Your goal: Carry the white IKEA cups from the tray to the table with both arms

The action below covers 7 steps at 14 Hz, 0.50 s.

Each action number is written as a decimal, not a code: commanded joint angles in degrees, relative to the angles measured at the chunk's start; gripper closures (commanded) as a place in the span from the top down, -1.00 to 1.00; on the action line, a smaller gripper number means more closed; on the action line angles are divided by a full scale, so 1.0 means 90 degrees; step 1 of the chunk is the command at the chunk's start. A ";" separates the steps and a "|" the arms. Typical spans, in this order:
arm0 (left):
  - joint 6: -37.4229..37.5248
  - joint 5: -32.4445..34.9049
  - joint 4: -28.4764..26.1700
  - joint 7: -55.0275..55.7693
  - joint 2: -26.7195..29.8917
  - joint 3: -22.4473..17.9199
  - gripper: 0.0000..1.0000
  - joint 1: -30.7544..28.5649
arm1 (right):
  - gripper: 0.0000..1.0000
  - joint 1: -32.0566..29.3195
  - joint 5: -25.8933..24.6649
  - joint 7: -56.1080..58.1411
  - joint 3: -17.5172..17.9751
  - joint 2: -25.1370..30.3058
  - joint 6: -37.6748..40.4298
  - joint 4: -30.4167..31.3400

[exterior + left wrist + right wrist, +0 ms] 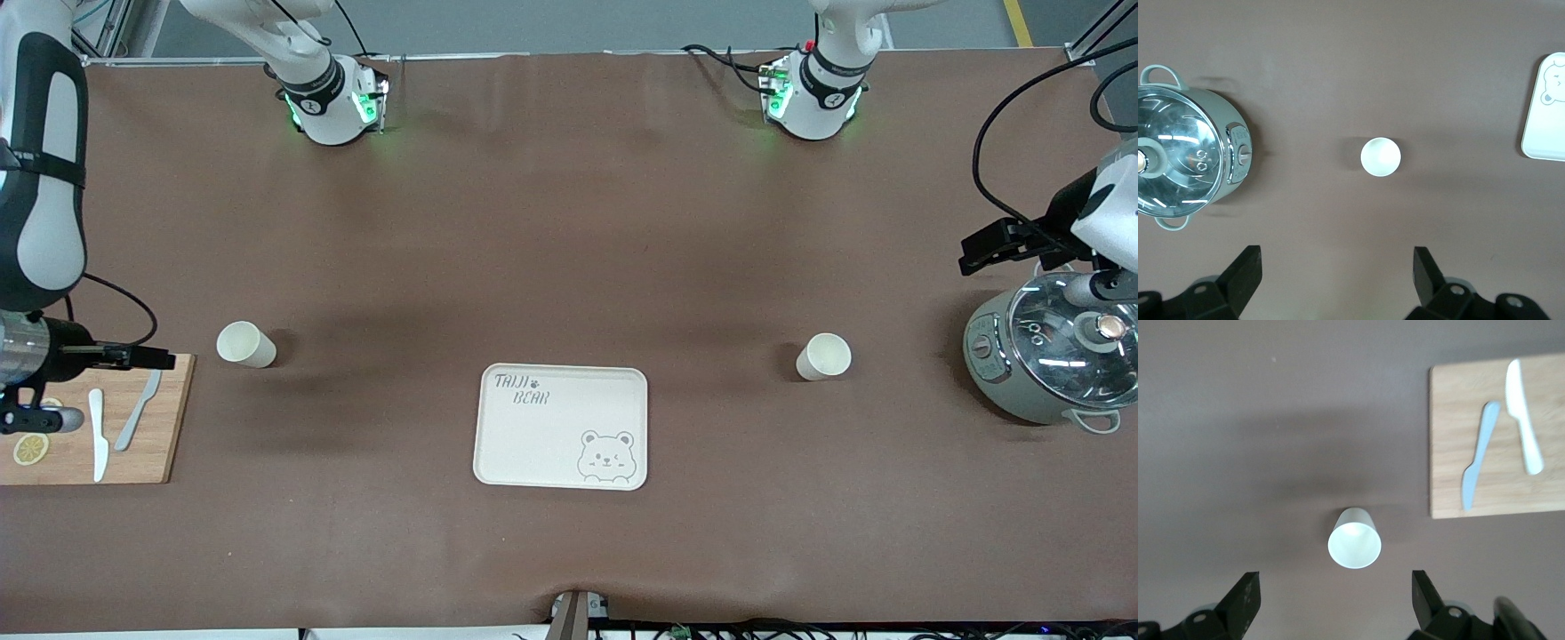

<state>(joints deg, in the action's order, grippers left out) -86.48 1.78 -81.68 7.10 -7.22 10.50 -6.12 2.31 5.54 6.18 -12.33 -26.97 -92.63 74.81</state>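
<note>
Two white cups stand mouth up on the brown table. One cup is toward the right arm's end and also shows in the right wrist view. The other cup is toward the left arm's end and also shows in the left wrist view. My right gripper is open and empty, up in the air over the cutting board's edge beside its cup. My left gripper is open and empty, up in the air between its cup and the pot.
A cream bear-printed tray lies between the cups, nearer the front camera. A wooden cutting board with two knives and two lemon slices sits at the right arm's end. A glass-lidded pot sits at the left arm's end.
</note>
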 commanded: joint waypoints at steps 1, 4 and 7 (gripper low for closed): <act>0.0107 -0.0002 -0.0016 -0.0028 0.0148 -0.0005 1.00 -0.0053 | 1.00 0.0075 -0.0118 -0.0004 0.0022 0.0124 0.0281 -0.0304; 0.0078 -0.0012 -0.0074 -0.0106 0.0343 -0.0005 1.00 -0.0092 | 1.00 0.0065 -0.0021 0.0035 0.0032 0.0476 0.0311 -0.0324; -0.0098 -0.0002 -0.0541 -0.0145 0.0772 -0.0742 1.00 0.0801 | 1.00 0.0182 -0.0039 0.0065 0.0022 0.1247 0.0341 -0.0295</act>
<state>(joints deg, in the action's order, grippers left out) -86.40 1.78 -82.13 6.56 -4.56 8.94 -4.64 3.11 5.55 6.28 -12.30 -20.86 -90.60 70.82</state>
